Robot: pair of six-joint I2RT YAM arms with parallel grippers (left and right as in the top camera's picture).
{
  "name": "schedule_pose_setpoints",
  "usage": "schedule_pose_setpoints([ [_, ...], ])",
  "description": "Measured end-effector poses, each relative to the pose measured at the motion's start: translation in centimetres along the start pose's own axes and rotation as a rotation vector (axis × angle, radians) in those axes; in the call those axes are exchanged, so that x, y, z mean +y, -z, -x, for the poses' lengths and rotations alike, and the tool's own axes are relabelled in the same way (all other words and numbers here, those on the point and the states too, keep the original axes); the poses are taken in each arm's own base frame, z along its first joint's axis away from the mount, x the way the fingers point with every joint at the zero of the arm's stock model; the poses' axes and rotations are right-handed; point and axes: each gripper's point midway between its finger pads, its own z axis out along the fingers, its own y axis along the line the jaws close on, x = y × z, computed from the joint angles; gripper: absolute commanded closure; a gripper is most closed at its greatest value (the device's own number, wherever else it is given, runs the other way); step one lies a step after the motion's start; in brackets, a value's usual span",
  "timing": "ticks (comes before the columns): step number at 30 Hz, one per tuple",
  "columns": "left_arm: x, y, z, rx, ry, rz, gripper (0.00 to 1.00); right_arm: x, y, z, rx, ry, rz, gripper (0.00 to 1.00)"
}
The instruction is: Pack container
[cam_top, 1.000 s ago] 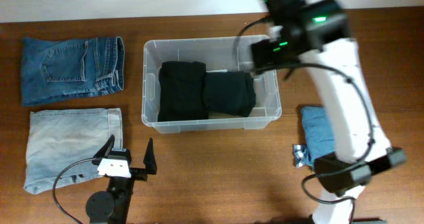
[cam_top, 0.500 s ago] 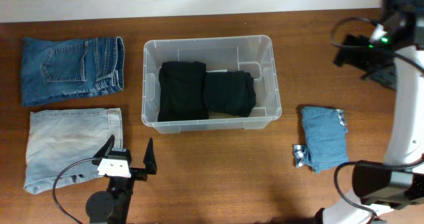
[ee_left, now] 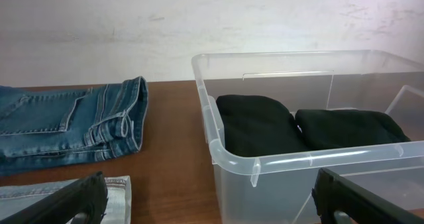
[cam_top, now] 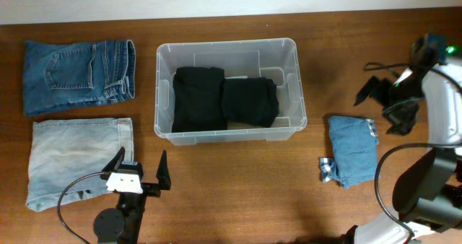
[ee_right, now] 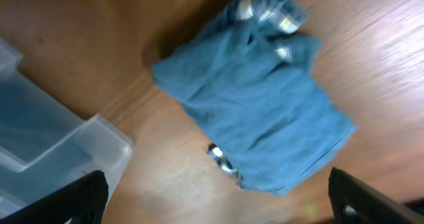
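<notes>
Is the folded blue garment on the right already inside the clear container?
No, the blue garment lies on the table, outside the container, which holds two black garments.

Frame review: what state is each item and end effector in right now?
container: lidless, holding two garments.
black garments: folded, side by side inside it.
dark jeans: folded, on the table.
light jeans: folded, on the table.
blue garment: loosely folded, on the table, unpacked.
left end effector: open, empty.
right end effector: open, empty.

We see a wooden table [cam_top: 238, 193] bearing the container [cam_top: 227, 136], dark jeans [cam_top: 76, 74] near pale jeans [cam_top: 76, 157], and a blue garment [cam_top: 352, 150].
</notes>
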Motion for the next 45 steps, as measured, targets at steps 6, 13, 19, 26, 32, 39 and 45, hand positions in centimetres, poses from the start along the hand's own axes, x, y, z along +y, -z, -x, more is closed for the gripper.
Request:
schedule_pose_setpoints([
  [6,0.0,0.0,0.0,0.000,0.000,0.000,0.01,-1.2,-5.0,-1.6,0.079,-0.060,0.002,0.01],
  [13,0.0,0.0,0.0,0.000,0.000,0.000,0.01,-2.6,-8.5,-3.6,0.143,-0.083,-0.015,0.02],
  [19,0.0,0.0,0.0,0.000,0.000,0.000,0.01,-3.3,-10.9,-4.1,0.136,-0.083,-0.009,0.01],
  [26,0.0,0.0,0.0,0.000,0.000,0.000,0.00,-3.6,-12.8,-3.3,0.066,-0.083,0.013,0.02],
  [32,0.0,0.0,0.0,0.000,0.000,0.000,0.01,-2.6,-12.5,-1.1,-0.055,-0.083,0.068,0.01],
  [39,0.0,0.0,0.0,0.000,0.000,0.000,0.01,0.3,-11.3,4.7,-0.286,-0.012,0.189,0.02],
  [45,0.0,0.0,0.0,0.000,0.000,0.000,0.01,2.6,-10.4,8.8,-0.461,0.063,0.280,0.02],
])
